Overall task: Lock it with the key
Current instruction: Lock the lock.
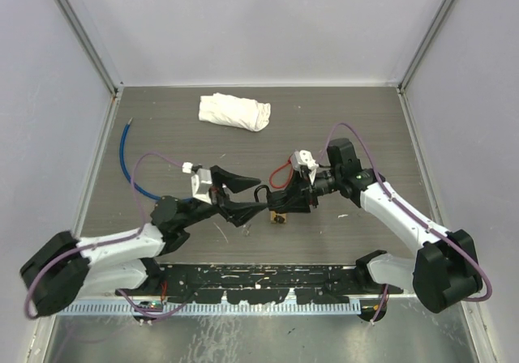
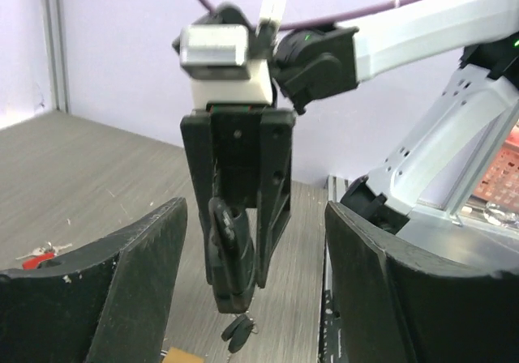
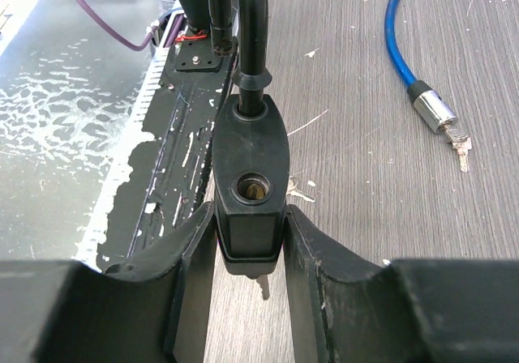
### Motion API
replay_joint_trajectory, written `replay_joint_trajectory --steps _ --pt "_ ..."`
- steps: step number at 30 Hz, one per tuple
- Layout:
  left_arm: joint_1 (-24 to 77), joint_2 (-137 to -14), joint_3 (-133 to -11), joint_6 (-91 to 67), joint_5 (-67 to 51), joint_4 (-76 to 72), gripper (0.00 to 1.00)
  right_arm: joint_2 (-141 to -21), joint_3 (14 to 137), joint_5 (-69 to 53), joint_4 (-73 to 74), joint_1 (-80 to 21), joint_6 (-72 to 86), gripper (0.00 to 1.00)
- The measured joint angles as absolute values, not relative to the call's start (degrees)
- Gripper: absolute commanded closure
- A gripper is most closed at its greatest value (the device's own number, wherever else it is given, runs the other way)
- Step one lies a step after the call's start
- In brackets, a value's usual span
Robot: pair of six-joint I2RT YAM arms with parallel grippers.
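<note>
As the right gripper (image 3: 250, 217) pinches the black lock (image 3: 251, 140), the left gripper (image 2: 255, 217) gapes;
keys (image 2: 239, 330) lie on the table below.

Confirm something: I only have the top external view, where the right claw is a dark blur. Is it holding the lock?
Observer: Yes. The right wrist view shows the right claw shut on the black lock, one finger on each side.
Operator: Any key near it?
Observer: In the left wrist view a key bunch shows just below the lock, but it lies on the table beyond.
Operator: Other keys around?
Observer: The right wrist view shows loose keys lying at the metal end of the blue cable.
</note>
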State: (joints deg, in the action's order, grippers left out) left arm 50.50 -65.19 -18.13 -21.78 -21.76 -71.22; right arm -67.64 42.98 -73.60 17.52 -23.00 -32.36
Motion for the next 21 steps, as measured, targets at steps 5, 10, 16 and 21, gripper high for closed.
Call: replay_joint_trajectory --steps 5,10,16,21 --pt "50.5 -47.2 -19.6 -20.2 -18.4 -51.0 0.22 -67.6 43.0 -73.3 17.5 -23.0 -32.4 0.99" --pt "50.5 -34.3 -24.9 -19.2 -11.8 -24.8 0.19 -67.6 43.3 -71.3 19.3 -23.0 -34.7 0.99" --pt "50.5 -41.1 -40.4 -15.6 -11.4 1.1 0.22 -68.1 46.5 -66.0 27.9 -23.2 -44.6 0.99" --pt "50.5 -53.4 -52.5 -11.7 -16.1 14.2 0.24 -68.2 47.5 -62.7 32.0 -23.6 -49.7 0.99"
